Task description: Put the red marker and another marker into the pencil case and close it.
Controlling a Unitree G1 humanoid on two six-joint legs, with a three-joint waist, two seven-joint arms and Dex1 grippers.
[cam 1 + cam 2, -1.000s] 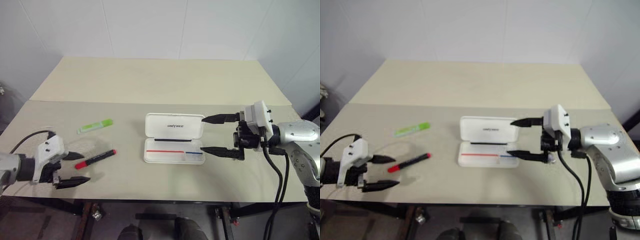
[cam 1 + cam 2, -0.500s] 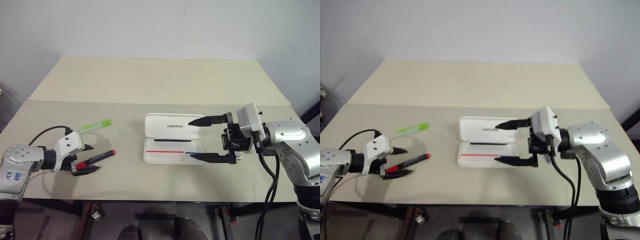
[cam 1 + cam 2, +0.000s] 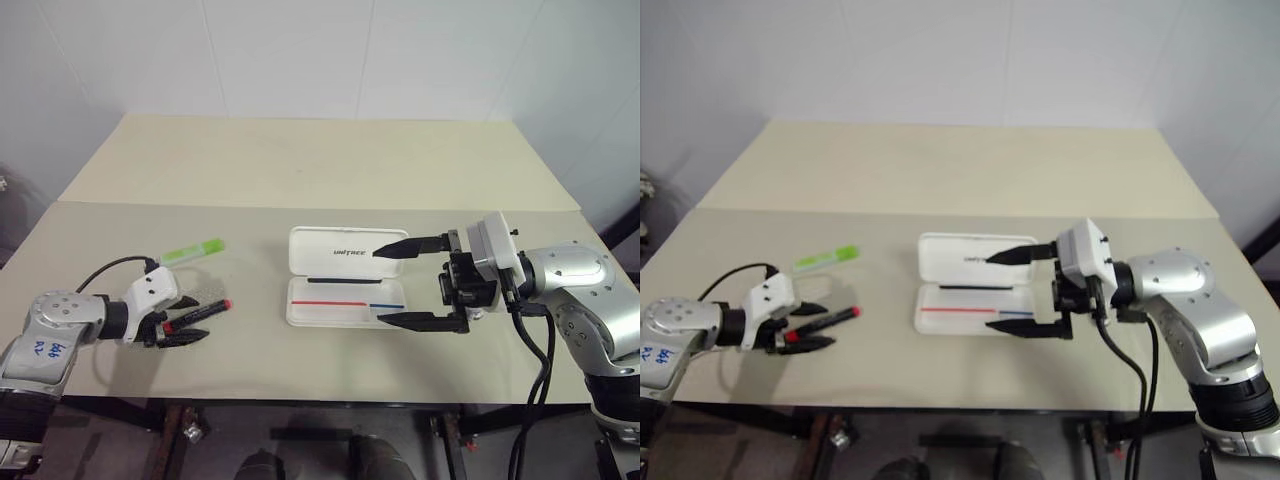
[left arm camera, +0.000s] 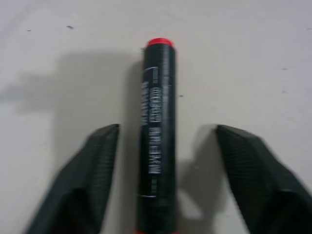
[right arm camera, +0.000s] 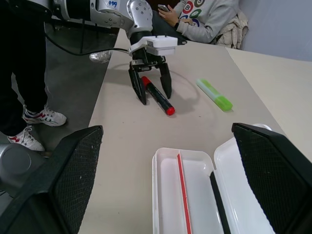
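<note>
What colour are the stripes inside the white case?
The pencil case has a stripe that is red on one part and blue on the other, clearest in the left eye view.

We see a beige table [image 3: 330, 160] made of two tops set end to end, with a seam running across its width about halfway back. The surface is matte and evenly lit, with soft shadows. Behind its far edge stands a white wall [image 3: 300, 55] divided into large panels by thin lines. Below the near edge we make out dark metal table legs [image 3: 175, 430] and a grey floor [image 5: 78, 73]. In the right wrist view, a person in a grey printed sweatshirt [image 5: 204, 17] sits past the table's end, and another person's dark trousers and white sneakers [image 5: 36, 117] stand on the floor.
</note>
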